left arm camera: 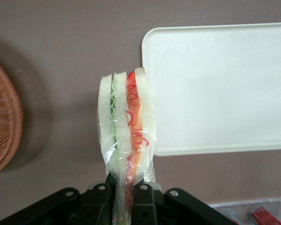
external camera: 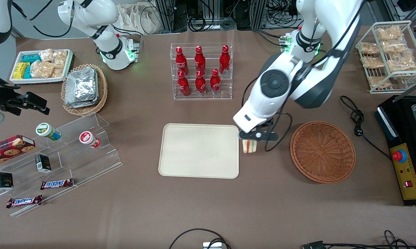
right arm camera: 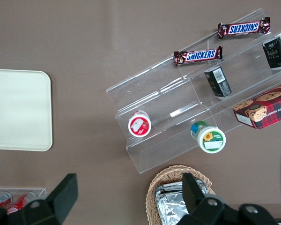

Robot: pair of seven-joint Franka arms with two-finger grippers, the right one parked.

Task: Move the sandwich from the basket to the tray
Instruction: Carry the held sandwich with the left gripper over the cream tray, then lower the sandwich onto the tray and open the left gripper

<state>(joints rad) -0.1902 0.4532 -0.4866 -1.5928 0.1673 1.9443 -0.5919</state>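
From the front, the gripper (external camera: 252, 135) holds the sandwich (external camera: 249, 146) between the tray (external camera: 199, 150) and the basket (external camera: 323, 151), just beside the tray's rim and well clear of the basket, which looks empty. The wedge hangs below the fingers, its striped edge facing the camera.

In the left wrist view, the gripper (left arm camera: 125, 190) is closed on the sandwich (left arm camera: 127, 124), pinching its wrapped end. The sandwich's long axis runs straight out from the fingers, layers on edge, overlapping the corner of the tray (left arm camera: 220, 89). To finish well, I judge it should be carried farther over the tray's middle, lowered close, then released.
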